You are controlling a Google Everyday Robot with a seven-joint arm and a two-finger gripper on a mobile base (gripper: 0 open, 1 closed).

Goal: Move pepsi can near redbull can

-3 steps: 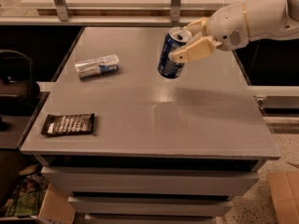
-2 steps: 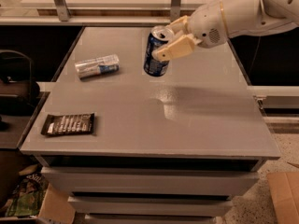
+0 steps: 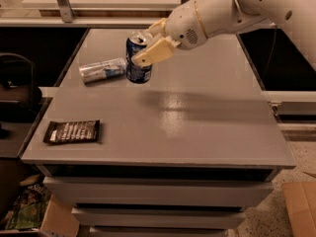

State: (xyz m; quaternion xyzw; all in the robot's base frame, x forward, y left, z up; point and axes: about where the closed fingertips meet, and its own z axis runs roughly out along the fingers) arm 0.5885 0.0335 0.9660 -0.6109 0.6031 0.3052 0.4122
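Note:
The pepsi can (image 3: 137, 63) is dark blue with white print and a silver top, held upright at the back left of the grey table (image 3: 197, 132). My gripper (image 3: 150, 43) is shut on it, its cream fingers (image 3: 154, 51) clasping the can's upper part. The redbull can (image 3: 102, 70), slim and silver with blue patches, lies on its side just left of the pepsi can, its end close to it. The pepsi can hangs above the table.
A flat dark snack packet (image 3: 72, 131) lies near the table's front left corner. My white arm (image 3: 256, 9) reaches in from the upper right. A cardboard box (image 3: 301, 211) sits on the floor at the right.
My gripper has carried the pepsi can leftward across the back of the table, from the right of centre to right beside the redbull can.

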